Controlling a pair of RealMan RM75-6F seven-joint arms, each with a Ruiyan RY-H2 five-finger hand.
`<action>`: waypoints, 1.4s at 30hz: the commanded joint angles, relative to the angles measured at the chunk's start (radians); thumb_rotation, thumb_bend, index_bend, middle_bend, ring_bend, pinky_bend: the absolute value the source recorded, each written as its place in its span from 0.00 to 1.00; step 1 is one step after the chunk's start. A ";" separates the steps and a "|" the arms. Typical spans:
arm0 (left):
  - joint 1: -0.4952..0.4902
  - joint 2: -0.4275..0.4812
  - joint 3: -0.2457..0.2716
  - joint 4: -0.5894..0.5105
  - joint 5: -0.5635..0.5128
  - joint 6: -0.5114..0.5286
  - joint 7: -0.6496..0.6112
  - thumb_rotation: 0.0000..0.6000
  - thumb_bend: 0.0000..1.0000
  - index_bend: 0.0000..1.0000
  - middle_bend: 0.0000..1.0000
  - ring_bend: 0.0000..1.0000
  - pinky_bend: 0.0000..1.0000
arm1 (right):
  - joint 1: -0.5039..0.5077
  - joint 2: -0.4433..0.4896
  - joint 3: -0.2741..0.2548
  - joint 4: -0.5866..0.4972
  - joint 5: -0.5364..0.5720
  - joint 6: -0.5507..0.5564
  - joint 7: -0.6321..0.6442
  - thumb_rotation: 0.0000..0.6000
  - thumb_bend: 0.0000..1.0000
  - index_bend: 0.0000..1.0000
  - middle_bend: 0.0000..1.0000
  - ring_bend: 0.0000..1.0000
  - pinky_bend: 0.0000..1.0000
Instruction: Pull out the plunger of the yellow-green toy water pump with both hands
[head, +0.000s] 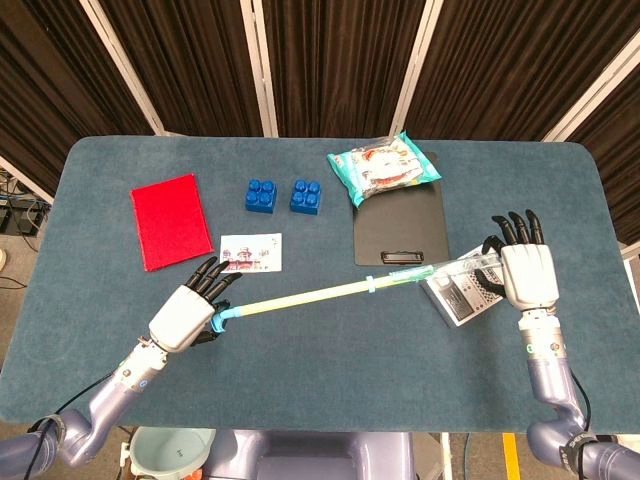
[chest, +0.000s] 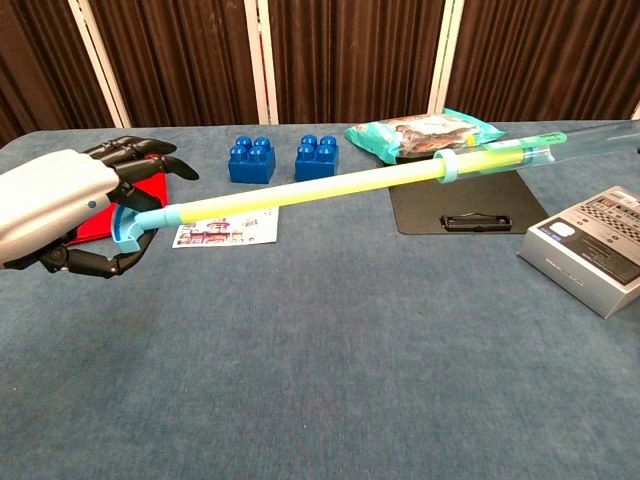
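Note:
The toy water pump hangs in the air between my hands, slanting up to the right. My left hand (head: 183, 318) (chest: 58, 215) grips the blue handle (head: 218, 320) (chest: 127, 230) at the low left end. The yellow-green plunger rod (head: 300, 300) (chest: 300, 193) is drawn far out of the clear tube (head: 435, 270) (chest: 540, 150). A blue collar (head: 370, 287) (chest: 445, 166) marks the tube's mouth. My right hand (head: 526, 272) holds the tube's far end with its fingers pointing away from me. The chest view does not show that hand.
A grey-and-white box (head: 462, 297) (chest: 590, 248) lies under the tube's right end. Behind it are a black clipboard (head: 398, 228) (chest: 465, 200) and a snack bag (head: 383, 167) (chest: 425, 133). Two blue bricks (head: 260, 194) (chest: 252, 160), a picture card (head: 250, 252) (chest: 225, 232) and a red pad (head: 172, 220) lie at the left.

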 joint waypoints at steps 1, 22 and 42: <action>0.002 0.017 0.003 -0.011 0.006 0.004 0.004 1.00 0.77 0.76 0.14 0.01 0.04 | 0.009 -0.006 0.005 0.016 0.007 -0.004 -0.003 1.00 0.34 0.88 0.21 0.12 0.03; 0.038 0.093 0.023 -0.036 0.040 0.050 0.000 1.00 0.77 0.76 0.14 0.02 0.04 | 0.058 -0.026 0.045 0.110 0.061 -0.011 -0.018 1.00 0.34 0.89 0.21 0.13 0.03; 0.015 0.088 -0.008 -0.039 0.032 0.013 -0.013 1.00 0.63 0.55 0.14 0.02 0.04 | 0.038 0.007 0.020 0.062 0.078 -0.010 0.010 1.00 0.34 0.87 0.21 0.13 0.03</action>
